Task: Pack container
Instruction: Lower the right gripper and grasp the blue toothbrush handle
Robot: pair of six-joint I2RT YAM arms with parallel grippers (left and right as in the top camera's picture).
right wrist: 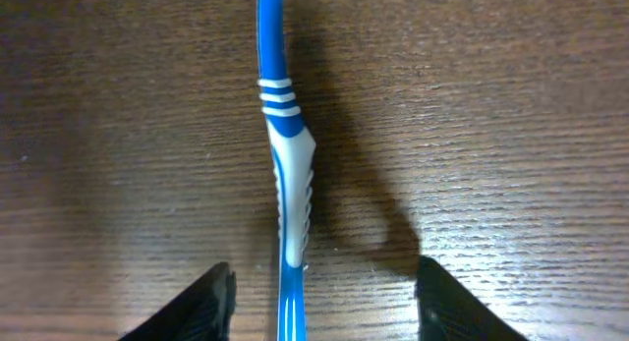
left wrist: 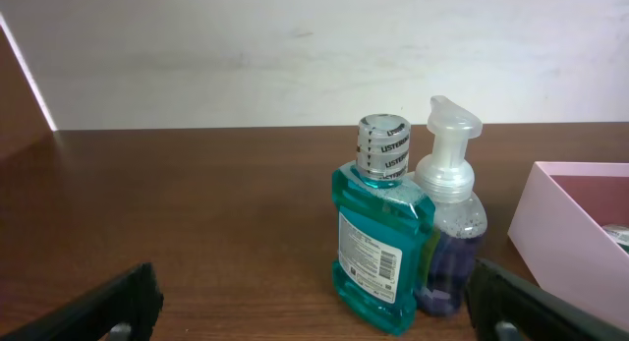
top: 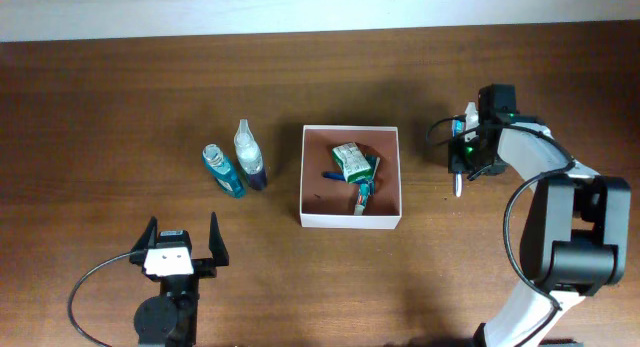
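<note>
The container (top: 310,177), a square box with white walls and a reddish-brown inside, sits mid-table and holds a green packet (top: 351,161) and a small tube (top: 363,194). Its pale wall shows in the left wrist view (left wrist: 560,233). A teal mouthwash bottle (top: 225,171) (left wrist: 378,238) and a clear pump soap bottle (top: 250,157) (left wrist: 450,218) stand left of it. My left gripper (top: 181,243) (left wrist: 314,312) is open and empty, in front of the bottles. My right gripper (top: 468,165) (right wrist: 319,302) is closing around a blue and white toothbrush (right wrist: 285,184) (top: 458,183) lying on the table, right of the container.
The dark wooden table (top: 120,107) ends at a pale wall (left wrist: 295,56) along the back. The right arm's black and white body (top: 560,237) stands at the right front of the table.
</note>
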